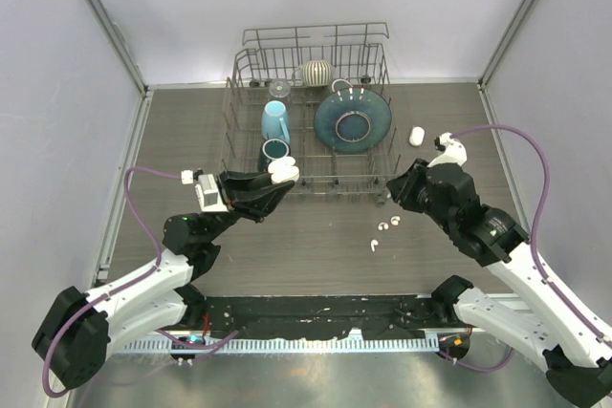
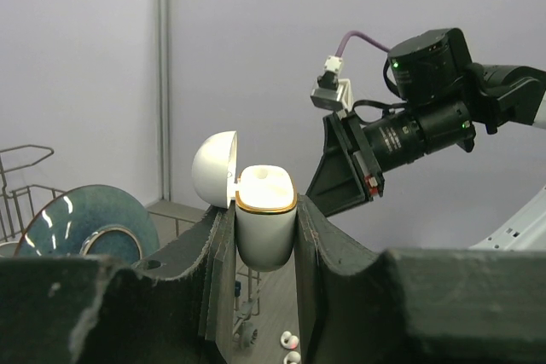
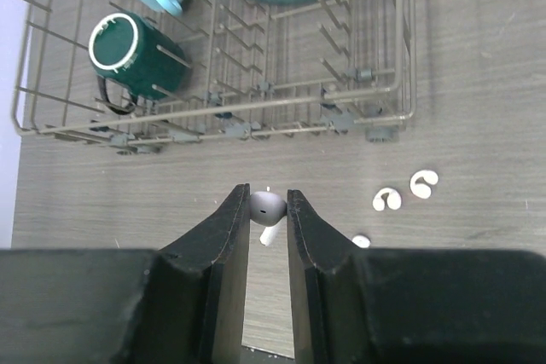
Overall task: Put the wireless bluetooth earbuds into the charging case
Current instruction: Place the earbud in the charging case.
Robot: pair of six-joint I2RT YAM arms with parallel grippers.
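Observation:
My left gripper (image 2: 265, 204) is shut on a white charging case (image 2: 265, 240) with a gold rim and holds it upright above the table. Its round lid (image 2: 213, 168) is flipped open to the left. From above, the case (image 1: 284, 172) hangs in front of the dish rack. My right gripper (image 3: 267, 198) is shut on one white earbud (image 3: 268, 207), its stem pointing down, above the wooden table. Three more earbuds (image 3: 386, 199) (image 3: 422, 182) (image 3: 361, 241) lie loose on the table nearby. From above they show beside that gripper (image 1: 393, 194).
A wire dish rack (image 1: 308, 183) stands at the back with a teal plate (image 1: 352, 119), a light blue cup (image 1: 275, 121) and a dark green mug (image 3: 128, 49). A second white case (image 1: 416, 136) lies right of the rack. Grey walls enclose the table.

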